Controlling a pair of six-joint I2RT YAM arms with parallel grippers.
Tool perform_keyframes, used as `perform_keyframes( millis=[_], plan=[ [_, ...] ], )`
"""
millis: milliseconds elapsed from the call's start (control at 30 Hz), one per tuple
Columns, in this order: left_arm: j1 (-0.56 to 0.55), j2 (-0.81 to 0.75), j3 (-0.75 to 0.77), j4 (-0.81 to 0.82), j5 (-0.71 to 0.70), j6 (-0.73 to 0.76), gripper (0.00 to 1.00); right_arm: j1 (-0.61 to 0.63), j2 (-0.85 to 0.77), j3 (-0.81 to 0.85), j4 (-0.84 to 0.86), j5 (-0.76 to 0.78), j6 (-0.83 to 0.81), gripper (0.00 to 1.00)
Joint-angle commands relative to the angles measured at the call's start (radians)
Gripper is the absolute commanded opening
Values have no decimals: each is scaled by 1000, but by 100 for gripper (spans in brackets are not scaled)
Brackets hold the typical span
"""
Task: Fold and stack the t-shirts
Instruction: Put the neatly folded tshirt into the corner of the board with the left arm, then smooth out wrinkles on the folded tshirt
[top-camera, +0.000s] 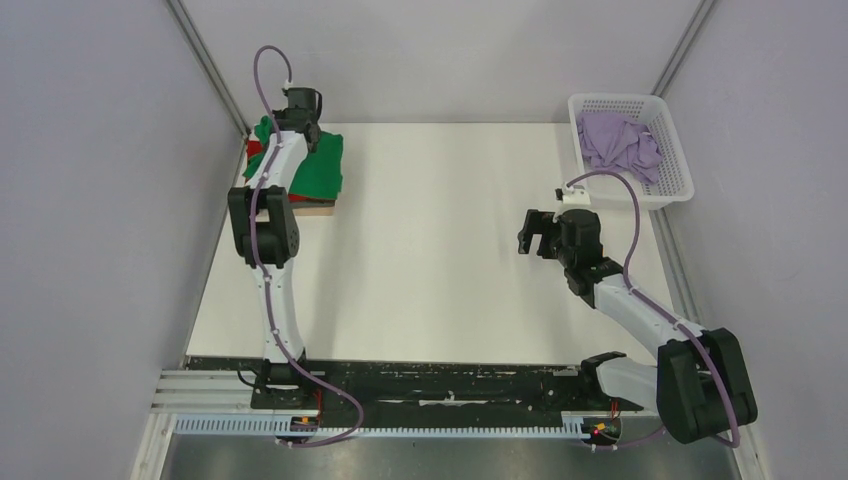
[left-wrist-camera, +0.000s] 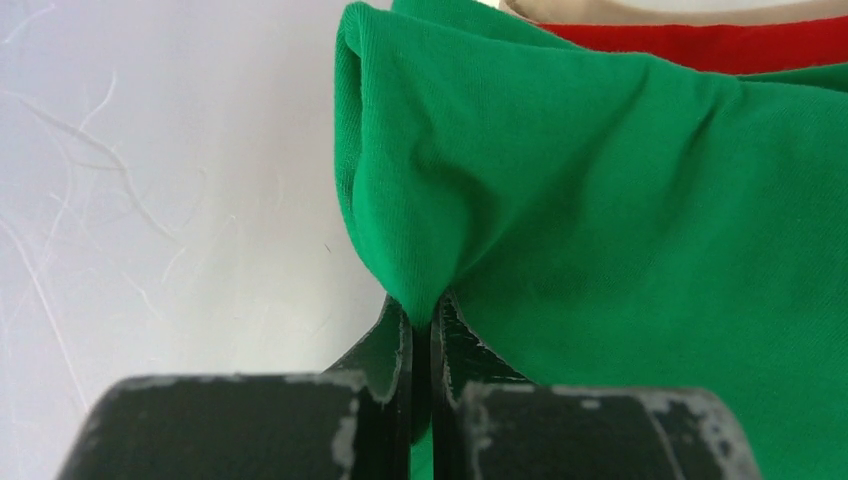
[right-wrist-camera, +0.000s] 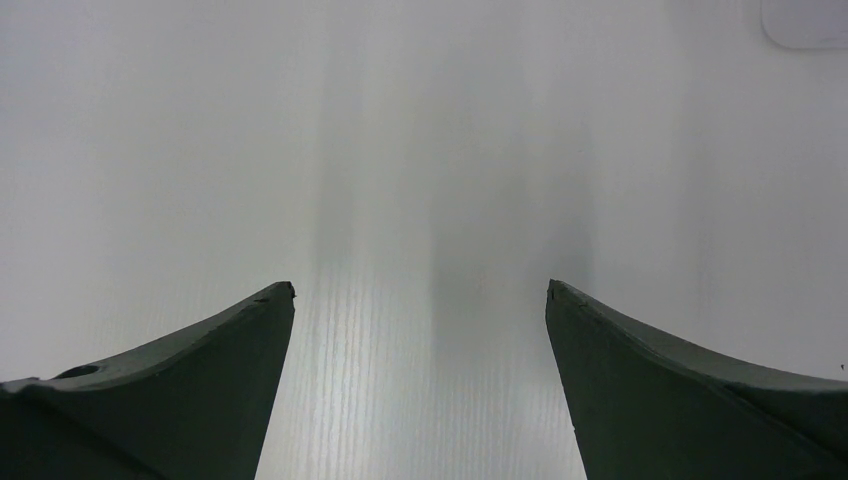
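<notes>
A folded bright green t-shirt (top-camera: 322, 166) lies at the table's far left, on top of a red t-shirt (top-camera: 253, 149) whose edge shows beside it. My left gripper (top-camera: 296, 118) is over that pile. In the left wrist view it (left-wrist-camera: 428, 312) is shut on a pinched fold of the green t-shirt (left-wrist-camera: 600, 220), with the red t-shirt (left-wrist-camera: 700, 42) just beyond. A crumpled pale lilac t-shirt (top-camera: 618, 142) lies in the white basket. My right gripper (top-camera: 531, 233) is open and empty above bare table; the right wrist view (right-wrist-camera: 420, 292) shows only the white surface.
The white lattice basket (top-camera: 672, 152) stands at the far right corner. A folded tan t-shirt shows under the green and red pile. Grey walls close in on the left, right and back. A black rail runs along the near edge.
</notes>
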Motion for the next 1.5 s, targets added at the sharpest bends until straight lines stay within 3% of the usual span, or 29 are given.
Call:
perform_keyframes(
  millis=[0,133,233,300,367,400,433,467,733,800,1000,1100,1300,1467],
  plan=[
    [11,-9,38,90,-7,-22,2,-3,15,50,1,37,-18,98],
    [55,-1,40,112,-12,-17,4,-3,23,53,-3,42,-21,98],
    [64,15,45,138,-30,-13,12,-3,31,58,-10,41,-23,98],
    [65,19,48,135,-20,-4,24,-3,33,65,-21,40,-25,98],
    [65,18,48,136,-22,-6,50,-3,31,66,-26,40,-26,98],
    [65,19,49,138,-27,-10,74,-3,30,65,-26,40,-26,98],
    [64,16,54,138,-33,-16,93,-3,26,64,-28,40,-25,98],
    [65,14,60,128,-36,-29,99,-4,25,64,-28,38,-26,98],
    [25,-55,96,-20,89,-179,100,-4,13,59,-30,30,-23,98],
    [-28,-83,94,-50,138,-230,100,-4,18,59,-29,22,-23,98],
    [-55,-131,82,-101,557,-474,100,-3,37,61,-35,-12,-24,98],
    [-56,-147,34,-51,765,-557,100,-3,37,57,-41,-4,-28,98],
    [-56,-147,-72,31,885,-678,100,-3,37,59,-48,-2,-26,98],
    [-55,-178,-242,152,858,-735,100,-4,36,60,-55,6,-26,98]
  ],
)
